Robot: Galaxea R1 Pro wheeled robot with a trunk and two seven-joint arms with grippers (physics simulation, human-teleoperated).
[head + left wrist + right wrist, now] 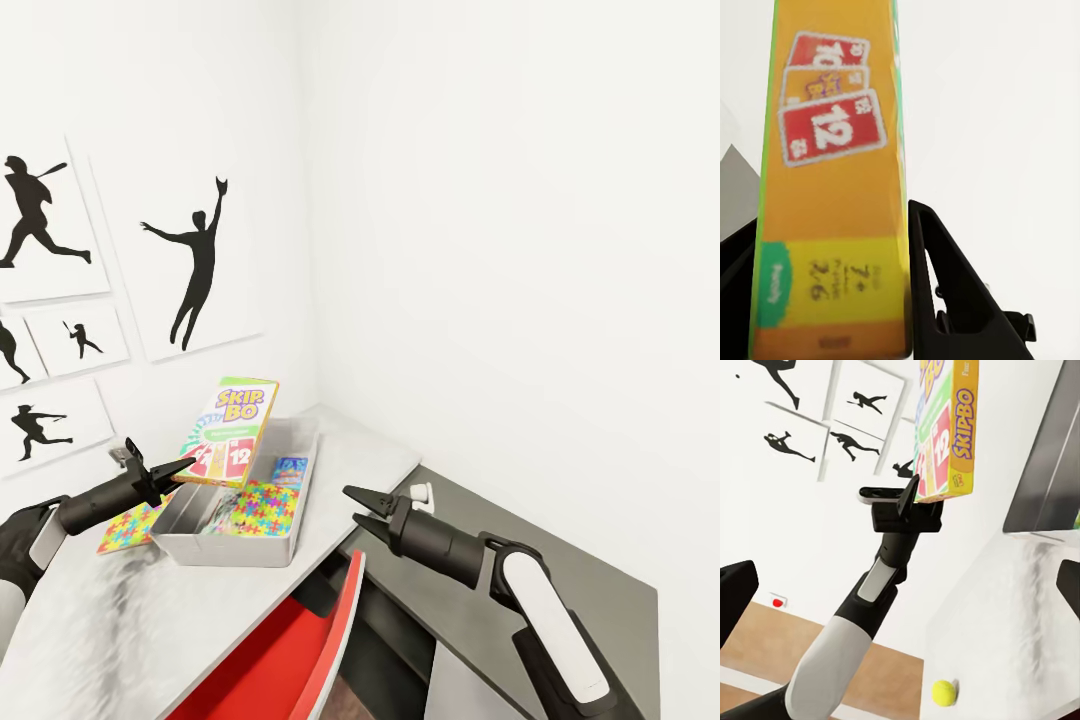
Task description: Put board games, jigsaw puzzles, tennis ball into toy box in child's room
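SKIP BO board game [229,430]: clamped in left gripper [183,468] above toy box [290,530], table's far corner. Right gripper [362,505] spread, empty. Best lowered flat before release.

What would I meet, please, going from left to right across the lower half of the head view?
Left gripper holding the SKIP BO board game → toy box → red chair → right gripper.
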